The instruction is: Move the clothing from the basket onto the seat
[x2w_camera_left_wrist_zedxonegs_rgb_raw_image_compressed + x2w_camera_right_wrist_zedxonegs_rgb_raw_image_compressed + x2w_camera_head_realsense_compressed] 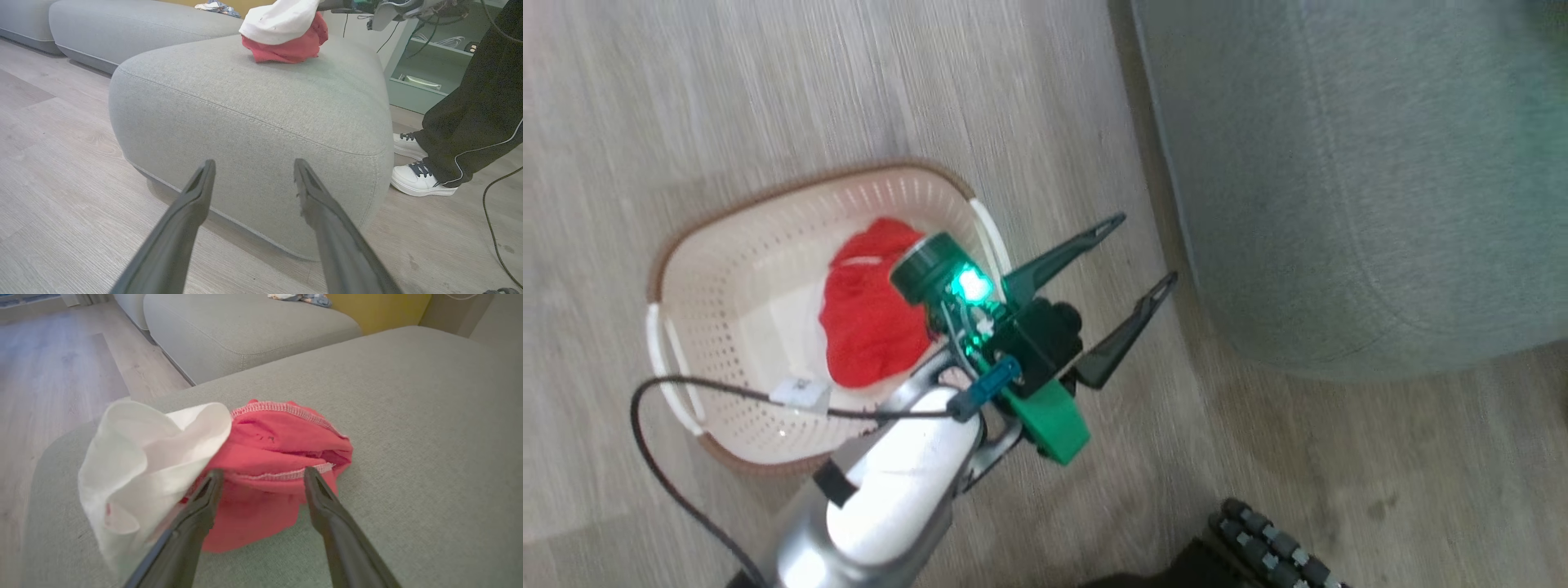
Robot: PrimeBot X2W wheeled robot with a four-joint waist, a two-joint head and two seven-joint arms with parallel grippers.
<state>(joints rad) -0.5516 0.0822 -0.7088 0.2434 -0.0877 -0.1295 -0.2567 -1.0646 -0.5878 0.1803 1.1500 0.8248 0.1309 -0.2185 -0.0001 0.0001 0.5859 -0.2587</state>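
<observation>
So the floor (1192,425) strip between the basket (727,269) and the seat (1339,180) is lying open. The left gripper (1148,247) is hovering over it, fingers spread with nothing between them. The seat's front wall is blocking the way straight ahead. A person's shoes (421,183) are standing right beside one seat corner, crowding that side, and a floor cable (486,208) is trailing near them. At the basket, the arm cable (711,384) is crossing the rim and a red garment (870,327) is taking up the middle. The rest is probably lying bare, bit blurry though. Up top, a red-and-white garment (278,457) is bunching right at the tips of the right gripper (263,472), fingers spread, with the cushion around it lying open.
</observation>
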